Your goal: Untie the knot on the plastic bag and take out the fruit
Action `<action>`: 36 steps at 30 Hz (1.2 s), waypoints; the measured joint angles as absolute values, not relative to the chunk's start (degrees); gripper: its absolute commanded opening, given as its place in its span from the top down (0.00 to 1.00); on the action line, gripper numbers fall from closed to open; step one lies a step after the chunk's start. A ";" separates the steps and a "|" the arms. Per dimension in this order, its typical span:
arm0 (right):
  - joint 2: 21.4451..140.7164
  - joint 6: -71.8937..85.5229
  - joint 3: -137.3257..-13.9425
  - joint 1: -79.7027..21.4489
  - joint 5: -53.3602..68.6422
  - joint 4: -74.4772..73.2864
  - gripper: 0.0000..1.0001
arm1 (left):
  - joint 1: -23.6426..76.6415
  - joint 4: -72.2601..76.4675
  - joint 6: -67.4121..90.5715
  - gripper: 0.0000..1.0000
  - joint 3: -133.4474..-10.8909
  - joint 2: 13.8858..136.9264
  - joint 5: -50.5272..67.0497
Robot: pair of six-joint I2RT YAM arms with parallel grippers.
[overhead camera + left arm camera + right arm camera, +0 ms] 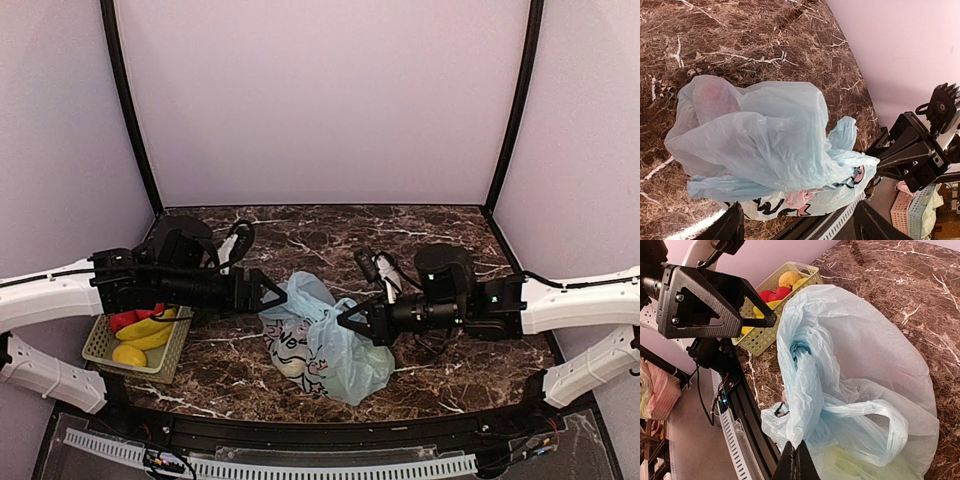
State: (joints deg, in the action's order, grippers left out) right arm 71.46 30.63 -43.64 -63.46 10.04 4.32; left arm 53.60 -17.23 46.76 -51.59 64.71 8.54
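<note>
I find the left gripper (799,215) released just beside the bag (855,365), the right gripper (796,456) clenched on its thin plastic.

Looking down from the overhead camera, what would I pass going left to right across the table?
Pale green plastic basket of fruit → black left hand → translucent blue-green plastic bag → white right arm.

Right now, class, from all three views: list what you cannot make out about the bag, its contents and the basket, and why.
Fruit: top view, the cloudy bag shows one pale lump; the count is hidden.
Knot: right wrist view, crumpled folds hide whether it is tied.
Basket: top view, the left arm covers its far side.
Print: left wrist view, creases and overlapping plastic hide most of it.
</note>
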 measured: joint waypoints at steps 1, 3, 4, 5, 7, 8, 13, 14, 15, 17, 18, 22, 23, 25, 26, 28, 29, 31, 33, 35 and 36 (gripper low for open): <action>71.46 30.61 -43.64 -63.46 10.04 4.32 1.00 | 53.60 -16.36 47.18 0.24 -51.22 64.90 8.80; 71.48 30.61 -43.64 -63.46 10.07 4.32 1.00 | 53.58 -15.07 47.88 0.23 -51.00 65.58 9.23; 71.48 30.61 -43.64 -63.46 10.07 4.32 1.00 | 53.58 -14.22 48.25 0.23 -51.00 66.06 9.47; 71.48 30.61 -43.64 -63.46 10.07 4.34 1.00 | 53.58 -13.34 48.51 0.23 -51.00 66.54 9.65; 71.48 30.61 -43.64 -63.46 10.09 4.34 1.00 | 53.58 -11.90 48.95 0.23 -50.98 67.53 9.96; 71.48 30.61 -43.64 -63.46 10.09 4.36 1.00 | 53.58 -11.09 49.25 0.23 -50.98 67.96 10.13; 71.48 30.55 -43.64 -63.51 10.11 4.36 1.00 | 53.58 -8.03 50.43 0.23 -50.96 69.78 11.14; 71.48 30.52 -43.64 -63.53 10.11 4.36 1.00 | 53.58 -7.77 50.65 0.23 -50.96 70.11 11.31; 71.48 30.50 -43.64 -63.55 10.11 4.36 1.00 | 53.58 -7.35 50.83 0.23 -50.94 70.50 11.46; 71.48 30.48 -43.64 -63.61 10.13 4.36 1.00 | 53.58 -6.72 51.29 0.23 -50.83 70.96 11.62; 71.53 30.46 -43.64 -63.68 10.24 4.38 1.00 | 53.58 -6.22 51.48 0.23 -50.70 71.11 11.64; 72.05 30.24 -43.64 -63.77 10.66 4.69 1.00 | 53.58 -4.32 52.14 0.25 -50.39 71.88 11.73; 72.27 30.11 -43.64 -63.77 10.76 4.78 1.00 | 53.58 -3.97 52.21 0.26 -50.39 72.12 11.73; 72.75 29.85 -43.64 -63.79 10.98 4.78 1.00 | 53.58 -3.38 52.31 0.32 -50.39 72.82 11.70; 72.99 29.65 -43.66 -63.79 11.07 4.78 1.00 | 53.58 -3.22 52.25 0.38 -50.39 73.21 11.64; 73.45 29.34 -43.68 -63.83 11.31 4.75 1.00 | 53.58 -3.16 52.40 0.48 -50.39 73.95 11.57; 73.65 29.19 -43.72 -63.88 11.42 4.75 1.00 | 53.58 -3.18 52.38 0.52 -50.39 74.28 11.53; 73.91 29.02 -43.79 -63.99 11.55 4.73 1.00 | 53.58 -3.27 52.36 0.62 -50.39 74.72 11.35; 74.13 28.97 -43.90 -64.10 11.62 4.73 1.00 | 53.58 -3.27 52.27 0.78 -50.39 74.85 11.31; 74.15 28.99 -43.92 -64.10 11.60 4.73 1.00 | 53.58 -3.29 52.03 0.89 -50.39 74.94 11.16; 74.15 29.02 -43.92 -64.12 11.57 4.71 0.95 | 53.58 -3.27 51.83 0.92 -50.39 74.96 11.16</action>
